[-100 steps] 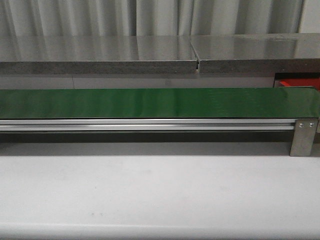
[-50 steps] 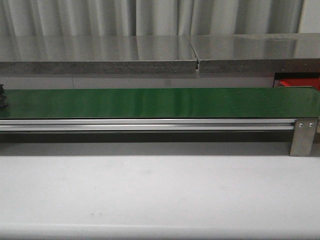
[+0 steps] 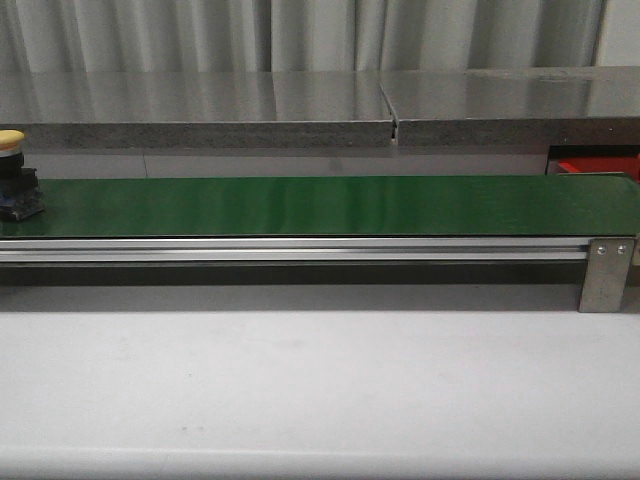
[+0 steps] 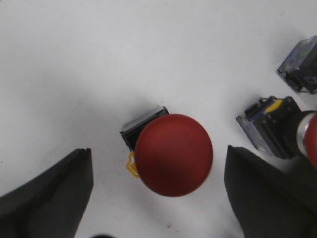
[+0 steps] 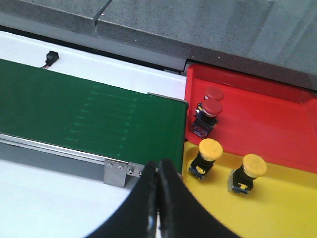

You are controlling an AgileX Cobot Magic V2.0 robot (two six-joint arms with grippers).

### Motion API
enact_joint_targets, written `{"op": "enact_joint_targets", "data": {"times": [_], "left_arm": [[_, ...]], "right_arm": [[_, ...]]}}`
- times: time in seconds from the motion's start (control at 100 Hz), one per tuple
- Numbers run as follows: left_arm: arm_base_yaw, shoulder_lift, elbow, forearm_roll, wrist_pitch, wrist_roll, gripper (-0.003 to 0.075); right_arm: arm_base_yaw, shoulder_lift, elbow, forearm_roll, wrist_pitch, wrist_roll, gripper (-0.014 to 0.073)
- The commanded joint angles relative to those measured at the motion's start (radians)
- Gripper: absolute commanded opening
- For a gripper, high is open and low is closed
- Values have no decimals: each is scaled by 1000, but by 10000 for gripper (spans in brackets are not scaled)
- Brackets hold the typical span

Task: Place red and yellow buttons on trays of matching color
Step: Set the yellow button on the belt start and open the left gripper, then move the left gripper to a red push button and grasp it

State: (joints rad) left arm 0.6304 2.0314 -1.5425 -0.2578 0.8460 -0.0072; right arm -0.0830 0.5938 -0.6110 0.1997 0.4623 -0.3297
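A red-capped button (image 4: pixel 173 154) stands on a white surface in the left wrist view. My left gripper (image 4: pixel 158 198) is open, one dark finger on each side of the button and both apart from it. On the far left of the green belt (image 3: pixel 320 205) in the front view rides a yellow-capped button (image 3: pixel 12 142) on a black body. My right gripper (image 5: pixel 158 198) is shut on nothing, above the belt's end bracket. Beside it, the red tray (image 5: pixel 267 124) holds two red buttons (image 5: pixel 212 107) and the yellow tray (image 5: pixel 282 208) holds two yellow buttons (image 5: pixel 209 148).
Two more button bodies (image 4: pixel 272 126) (image 4: pixel 302 64) lie next to the red-capped button in the left wrist view. A grey stone ledge (image 3: pixel 200 110) runs behind the belt. A metal bracket (image 3: pixel 607 272) ends the belt rail. Neither arm shows in the front view.
A yellow button has come into the front view at the belt's left end and moved a little to the right. Nothing else there has changed.
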Motion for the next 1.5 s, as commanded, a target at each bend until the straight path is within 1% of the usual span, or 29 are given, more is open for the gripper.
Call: {"op": "enact_joint_targets", "data": {"times": [0.0,0.06,0.1,0.13,0.14,0.19,0.2,0.21,0.24,0.28,0.35,0.61,0.8,0.88,1.12,1.29,1.49], "left_arm": [[3,-38,-24,-17,-52,-8,546],[3,-34,-24,-14,-68,-8,543],[3,-34,-24,-13,-85,-5,526],[3,-34,-24,-12,-93,-1,505],[3,-34,-24,-12,-98,1,484],[3,-34,-24,-12,-108,7,428],[3,-34,-24,-12,-110,13,428],[3,-34,-24,-12,-113,18,406],[3,-34,-24,-12,-115,23,377],[3,-34,-24,-12,-116,23,345],[3,-34,-24,-12,-119,23,317],[3,-73,-24,-28,-113,23,313],[-4,-198,-24,-28,-84,23,312],[-17,-260,-24,-39,-59,48,313],[-127,-360,-26,-42,-32,72,312],[-209,-343,-28,-31,44,76,313],[-277,-319,-28,6,73,76,312]], "right_arm": [[1,-1,-22,5,-66,-7,-90],[1,-1,-22,5,-66,-7,-90],[1,-1,-22,5,-66,-7,-90],[1,-1,-22,5,-66,-7,-90],[1,-1,-22,5,-66,-7,-90],[1,-1,-22,5,-66,-7,-90],[1,-1,-22,5,-66,-7,-90],[1,-1,-22,5,-66,-7,-90],[1,-1,-22,5,-66,-7,-90],[1,-1,-22,5,-66,-7,-90],[1,-1,-22,5,-66,-7,-90],[1,-1,-22,5,-66,-7,-90],[1,-1,-22,5,-66,-7,-90],[1,-1,-22,5,-66,-7,-90],[1,-1,-22,5,-66,-7,-90],[1,-1,-22,5,-66,-7,-90],[1,-1,-22,5,-66,-7,-90]]}}
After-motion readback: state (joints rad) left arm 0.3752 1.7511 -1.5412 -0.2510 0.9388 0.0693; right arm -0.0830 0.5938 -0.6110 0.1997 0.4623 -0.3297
